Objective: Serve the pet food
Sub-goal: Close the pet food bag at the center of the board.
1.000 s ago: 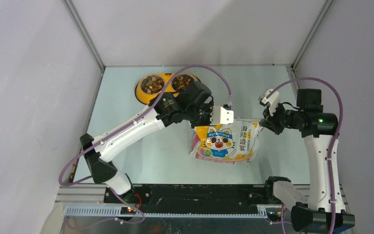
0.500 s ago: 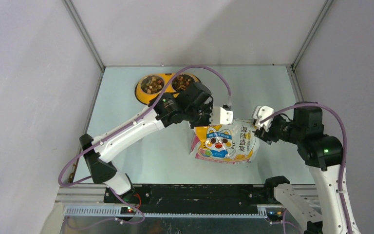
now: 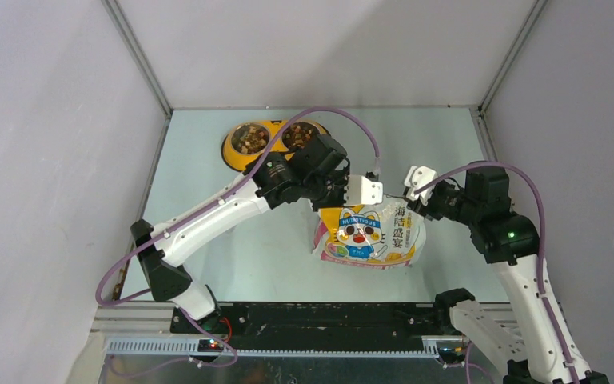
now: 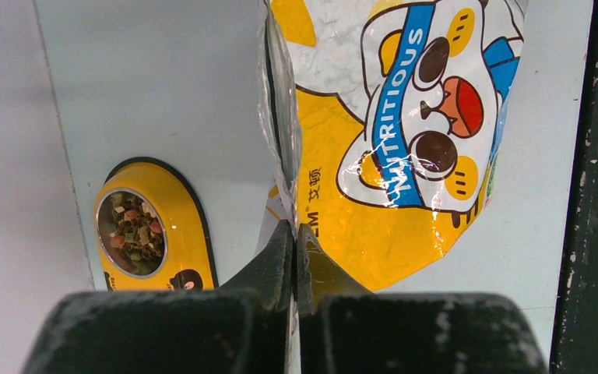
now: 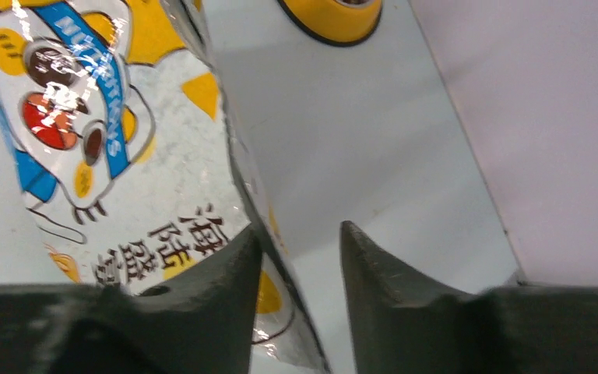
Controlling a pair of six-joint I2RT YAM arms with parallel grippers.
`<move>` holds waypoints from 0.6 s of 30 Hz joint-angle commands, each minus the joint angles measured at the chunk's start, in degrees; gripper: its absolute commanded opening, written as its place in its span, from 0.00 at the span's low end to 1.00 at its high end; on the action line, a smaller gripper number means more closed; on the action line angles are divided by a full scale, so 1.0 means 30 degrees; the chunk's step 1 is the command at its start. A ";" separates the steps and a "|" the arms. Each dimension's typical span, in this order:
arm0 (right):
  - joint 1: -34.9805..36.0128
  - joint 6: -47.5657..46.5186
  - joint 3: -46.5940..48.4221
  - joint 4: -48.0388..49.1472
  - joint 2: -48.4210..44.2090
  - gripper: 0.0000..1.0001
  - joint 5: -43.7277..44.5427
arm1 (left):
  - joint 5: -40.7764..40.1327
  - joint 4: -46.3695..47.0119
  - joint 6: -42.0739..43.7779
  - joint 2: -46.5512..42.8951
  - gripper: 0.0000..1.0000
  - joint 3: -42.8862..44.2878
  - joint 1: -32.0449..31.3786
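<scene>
Nearest to us, just beyond the arm bases, the glossy cat-printed bag [image 3: 368, 236] lies face up at the middle of the table [image 3: 448, 144], its opened top edge pointing toward 12 o'clock. At the bag's 11 o'clock corner we see the left gripper [image 4: 293, 227] pinched tight on the bag's top edge, with no gap between its fingers. At the bag's 1 o'clock corner the right gripper [image 5: 300, 231] stands partly spread. The bag's edge runs just beside one finger and into the gap, and nothing is clamped. Farthest off, toward 11 o'clock on the table and well apart from the bag, sits the yellow feeder [image 3: 274, 128]. The pet food [image 3: 249, 138] fills both of its bowls.
</scene>
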 commanded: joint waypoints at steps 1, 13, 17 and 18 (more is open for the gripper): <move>0.0294 -0.0133 0.0001 0.1688 0.0277 0.38 -0.1381 | -0.0160 -0.1306 -0.0279 -0.0849 0.00 -0.0468 0.0108; 0.0010 0.1095 0.1020 0.0669 0.0582 0.00 -0.1450 | -0.0090 -0.1667 -0.0016 -0.0971 0.00 -0.1076 0.0108; -0.1701 0.2047 0.2210 -0.0882 0.1718 0.11 -0.4203 | -0.0106 -0.1804 0.0109 -0.1219 0.00 -0.1573 0.0108; -0.1833 0.1936 0.2413 -0.1153 0.1846 0.20 -0.4708 | -0.0119 -0.1776 0.0142 -0.1271 0.00 -0.1675 0.0108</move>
